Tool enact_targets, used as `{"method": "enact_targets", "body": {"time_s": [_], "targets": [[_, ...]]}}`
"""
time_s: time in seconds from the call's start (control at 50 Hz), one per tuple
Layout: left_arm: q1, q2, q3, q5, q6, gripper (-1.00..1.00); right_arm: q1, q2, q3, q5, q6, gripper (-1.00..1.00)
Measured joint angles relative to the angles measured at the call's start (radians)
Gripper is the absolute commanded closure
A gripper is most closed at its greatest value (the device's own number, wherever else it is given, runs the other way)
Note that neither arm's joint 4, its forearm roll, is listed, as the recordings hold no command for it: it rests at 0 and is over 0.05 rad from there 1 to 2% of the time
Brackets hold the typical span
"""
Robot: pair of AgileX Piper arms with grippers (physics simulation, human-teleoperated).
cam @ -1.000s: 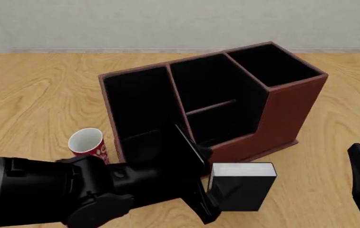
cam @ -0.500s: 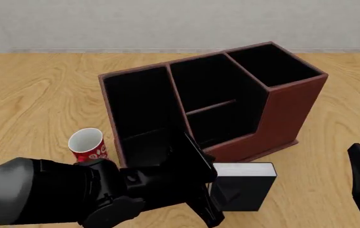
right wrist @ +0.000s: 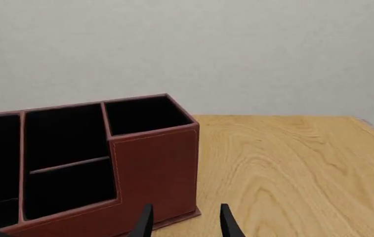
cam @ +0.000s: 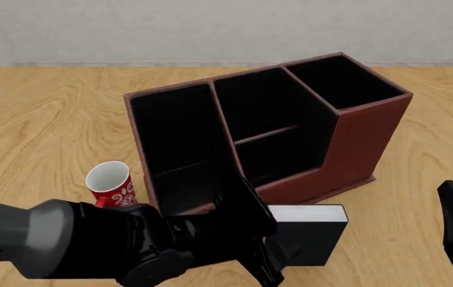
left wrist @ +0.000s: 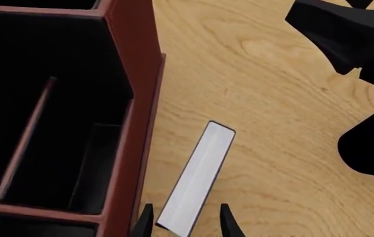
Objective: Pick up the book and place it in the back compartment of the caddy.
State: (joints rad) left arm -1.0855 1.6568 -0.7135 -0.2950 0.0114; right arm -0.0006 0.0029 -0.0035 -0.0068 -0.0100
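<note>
Left pincer (left wrist: pixel 182 224) spread wide around the book (cam: pixel 310 234), hiding its left edge; right pincer (right wrist: pixel 182 221) released, mostly cropped.

My front camera sits above and behind my arms, looking forward and down across the bench (cam: pixel 42 107) to the far wall. My left wrist camera hangs close above, looking nearly straight down on the organiser's (left wrist: pixel 131 98) near-right corner and the book (left wrist: pixel 196 180). My right wrist camera sits low, facing level toward the far wall. All three views share the organiser (right wrist: pixel 153 168).
</note>
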Motion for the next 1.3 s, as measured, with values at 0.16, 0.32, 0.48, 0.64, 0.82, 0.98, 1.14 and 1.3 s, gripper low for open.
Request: {"method": "enact_targets", "body": {"time_s": [0.16, 0.32, 0.48, 0.64, 0.82, 0.98, 1.14, 1.3], "targets": [[0.004, 0.001, -0.002, -0.001, 0.006, 1.0, 0.0, 0.0, 0.0, -0.001, 0.0, -1.0], [-0.004, -0.009, 0.004, -0.001, -0.013, 1.0, 0.0, 0.0, 0.0, 0.0, 0.0, -1.0], [-0.007, -0.021, 0.007, 0.003, -0.017, 1.0, 0.0, 0.0, 0.0, -0.001, 0.0, -1.0], [0.002, -0.039, 0.012, 0.007, 0.004, 1.0, 0.0, 0.0, 0.0, 0.0, 0.0, -1.0], [0.017, -0.081, 0.017, 0.005, 0.028, 1.0, 0.0, 0.0, 0.0, 0.0, 0.0, -1.0], [0.032, -0.127, 0.021, -0.002, 0.051, 1.0, 0.0, 0.0, 0.0, 0.0, 0.0, -1.0], [0.044, -0.176, 0.02, 0.0, 0.062, 1.0, 0.0, -0.001, -0.001, 0.001, 0.0, -1.0], [0.051, -0.237, 0.011, 0.015, 0.068, 1.0, 0.0, -0.001, -0.001, 0.001, 0.0, -1.0]]}}
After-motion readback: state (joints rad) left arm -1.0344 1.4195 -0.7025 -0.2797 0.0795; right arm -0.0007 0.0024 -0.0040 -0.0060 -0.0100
